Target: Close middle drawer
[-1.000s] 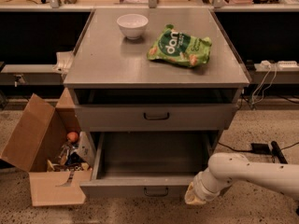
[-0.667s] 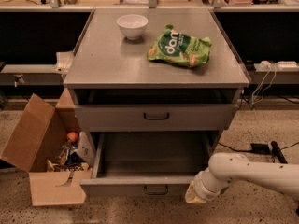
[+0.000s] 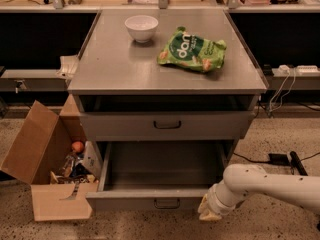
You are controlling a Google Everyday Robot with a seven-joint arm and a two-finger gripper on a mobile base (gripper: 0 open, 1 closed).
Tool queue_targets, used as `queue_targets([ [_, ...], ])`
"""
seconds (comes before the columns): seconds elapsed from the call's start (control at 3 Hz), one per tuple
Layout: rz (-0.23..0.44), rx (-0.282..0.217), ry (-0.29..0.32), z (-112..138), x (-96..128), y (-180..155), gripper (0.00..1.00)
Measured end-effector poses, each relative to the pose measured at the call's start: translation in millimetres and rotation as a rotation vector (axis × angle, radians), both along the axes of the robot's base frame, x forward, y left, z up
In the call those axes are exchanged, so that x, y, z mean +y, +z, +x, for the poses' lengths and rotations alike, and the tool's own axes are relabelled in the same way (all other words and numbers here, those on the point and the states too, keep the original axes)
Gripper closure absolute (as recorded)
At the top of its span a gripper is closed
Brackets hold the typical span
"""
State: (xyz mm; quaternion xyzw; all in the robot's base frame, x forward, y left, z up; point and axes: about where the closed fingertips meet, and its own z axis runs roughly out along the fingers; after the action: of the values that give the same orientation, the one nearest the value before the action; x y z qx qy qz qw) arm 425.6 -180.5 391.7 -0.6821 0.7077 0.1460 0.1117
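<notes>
Grey metal cabinet [image 3: 90,86] stands in the centre of the view, and its middle drawer [image 3: 125,200] is pulled far out toward the camera, the inside bare and its low front carrying a small dark bar handle [image 3: 167,203] at the centre. Above it the taller-fronted top drawer [image 3: 120,126] sits only slightly out, with a dark gap between it and the tabletop [image 3: 115,69]. The gripper [image 3: 209,213] is low at the right end of the middle drawer's front, just beside or touching the front corner; which of the two is not clear, and its jaws stand well open. The white arm [image 3: 270,184] reaches in from the lower right edge. On the tabletop a white bowl [image 3: 141,28] sits toward the back left, and a green snack bag [image 3: 192,50] lies near it on the right, the two apart. On the speckled floor [image 3: 280,134], left of the cabinet, an open cardboard box [image 3: 30,149] holds a jumble of small items, its flap close to the drawer's left side
</notes>
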Motion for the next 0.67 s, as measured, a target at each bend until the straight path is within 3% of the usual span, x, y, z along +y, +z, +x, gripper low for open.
queue_targets([
  [0.33, 0.0, 0.0, 0.0, 0.0, 0.0, 0.0, 0.03],
  [0.67, 0.0, 0.0, 0.0, -0.1, 0.0, -0.1, 0.0],
])
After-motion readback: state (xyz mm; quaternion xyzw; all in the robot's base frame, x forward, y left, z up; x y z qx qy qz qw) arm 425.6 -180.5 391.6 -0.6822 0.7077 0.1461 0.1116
